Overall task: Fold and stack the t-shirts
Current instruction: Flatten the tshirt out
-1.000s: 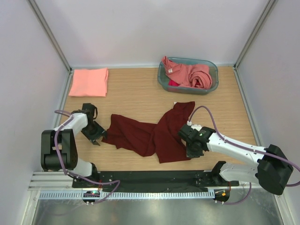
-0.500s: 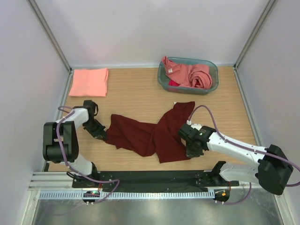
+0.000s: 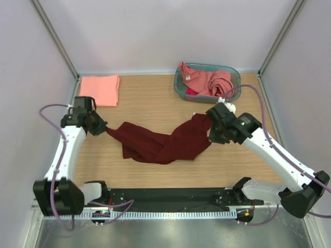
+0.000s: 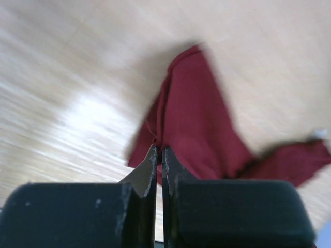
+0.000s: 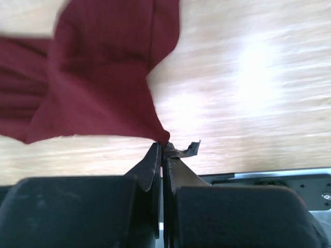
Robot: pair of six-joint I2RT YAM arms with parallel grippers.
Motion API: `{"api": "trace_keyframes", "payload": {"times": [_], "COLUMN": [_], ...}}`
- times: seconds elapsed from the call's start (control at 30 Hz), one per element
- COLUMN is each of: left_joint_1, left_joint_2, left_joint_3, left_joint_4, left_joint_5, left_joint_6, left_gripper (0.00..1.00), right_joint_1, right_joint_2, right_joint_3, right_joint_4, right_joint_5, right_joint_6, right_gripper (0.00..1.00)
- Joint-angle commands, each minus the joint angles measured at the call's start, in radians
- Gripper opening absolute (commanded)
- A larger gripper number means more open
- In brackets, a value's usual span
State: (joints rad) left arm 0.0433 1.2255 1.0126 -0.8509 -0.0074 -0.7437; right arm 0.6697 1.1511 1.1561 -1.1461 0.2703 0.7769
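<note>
A dark maroon t-shirt (image 3: 160, 143) hangs slack between both grippers above the middle of the table. My left gripper (image 3: 103, 129) is shut on its left end, and the wrist view shows the cloth (image 4: 191, 124) pinched at the fingertips (image 4: 160, 151). My right gripper (image 3: 211, 132) is shut on the right end, where the cloth (image 5: 98, 88) and a small label bunch at the tips (image 5: 164, 146). A folded salmon t-shirt (image 3: 98, 90) lies at the back left. More pink t-shirts (image 3: 209, 81) are crumpled in the basket.
The teal-blue plastic basket (image 3: 179, 89) stands at the back right near the wall. Metal frame posts and white walls close in the table's left, right and back sides. A black rail runs along the near edge by the arm bases.
My left gripper has closed on the maroon shirt's left end. Both arms have risen and moved toward the back, lifting the shirt's ends off the table.
</note>
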Motion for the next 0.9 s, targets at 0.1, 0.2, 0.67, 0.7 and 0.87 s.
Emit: {"api": "trace_keyframes", "payload": {"times": [0.1, 0.2, 0.67, 0.7, 0.87], "left_joint_1": [-0.034, -0.072, -0.181, -0.184, -0.206], "left_joint_2": [-0.149, -0.167, -0.214, -0.224, -0.308], "left_joint_3": [0.305, 0.447, 0.935, 0.952, 1.018], "left_joint_4": [-0.198, -0.212, -0.166, -0.151, -0.137], "left_joint_5": [-0.055, -0.104, -0.230, -0.220, -0.227], "left_joint_6": [0.053, 0.087, 0.265, 0.270, 0.296], "left_gripper": [0.00, 0.00, 0.00, 0.00, 0.00], "right_joint_1": [-0.079, -0.085, -0.085, -0.085, -0.085], "right_joint_2": [0.015, 0.018, -0.129, -0.143, -0.217], "right_joint_3": [0.440, 0.627, 1.074, 1.076, 1.106], "right_joint_4": [-0.201, -0.250, -0.138, -0.118, -0.021], "right_joint_5": [0.167, 0.233, 0.299, 0.259, 0.077], "right_joint_6": [-0.087, -0.117, -0.297, -0.307, -0.387], "right_gripper": [0.01, 0.01, 0.01, 0.01, 0.01]}}
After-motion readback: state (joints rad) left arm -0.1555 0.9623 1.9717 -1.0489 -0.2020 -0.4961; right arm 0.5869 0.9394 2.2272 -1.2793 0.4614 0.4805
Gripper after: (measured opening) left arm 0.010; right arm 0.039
